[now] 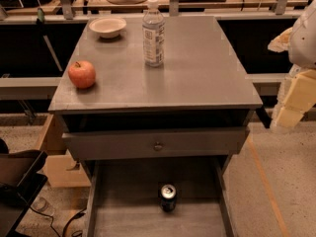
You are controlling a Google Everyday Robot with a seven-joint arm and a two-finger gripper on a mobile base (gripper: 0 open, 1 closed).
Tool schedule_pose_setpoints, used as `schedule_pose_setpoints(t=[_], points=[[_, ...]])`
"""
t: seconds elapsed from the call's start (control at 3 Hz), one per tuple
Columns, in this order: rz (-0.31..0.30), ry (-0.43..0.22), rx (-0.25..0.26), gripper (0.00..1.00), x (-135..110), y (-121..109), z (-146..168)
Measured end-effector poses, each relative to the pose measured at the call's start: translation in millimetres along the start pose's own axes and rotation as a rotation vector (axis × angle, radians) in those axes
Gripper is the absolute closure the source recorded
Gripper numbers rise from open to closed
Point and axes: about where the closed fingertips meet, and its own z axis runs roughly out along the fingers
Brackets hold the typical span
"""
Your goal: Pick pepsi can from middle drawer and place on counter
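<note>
The counter (197, 78) is a broad grey top whose front edge runs straight across the view and whose right edge slants back toward a shelf rail. Most of its right half and front strip is plain grey surface. Along the left side sit a red apple (82, 74) near the left edge, a pale bowl (107, 26) at the back left corner, and a clear water bottle (153, 33) upright just left of the middle, toward the back. Under the top, an upper drawer front (123, 144) with a round knob (158, 145) stands slightly proud of the cabinet. Below it the middle drawer (123, 216) is pulled far out toward the camera, its low side walls running down either side and its flat floor open from above. The pepsi can (168, 197) stands upright on that floor, alone, roughly midway between the side walls and just forward of the shadow cast by the drawer front above, touching neither wall. The gripper (295, 100) hangs off to the right, beyond the counter's right edge and over the speckled floor (276, 181), well apart from the can; it is released. A dark object (19, 181) sits low at the left of the drawer.
</note>
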Motion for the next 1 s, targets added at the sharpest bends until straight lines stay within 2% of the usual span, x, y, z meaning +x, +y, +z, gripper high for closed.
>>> schedule_pose_setpoints(t=[0.33,0.67,1.0], points=[[0.000,0.000,0.000,0.00,0.0,0.0,0.0],[0.000,-0.054,0.004,0.00,12.2,2.5,3.4],[-0.008,-0.162,0.000,0.00,41.0,11.9,14.7]])
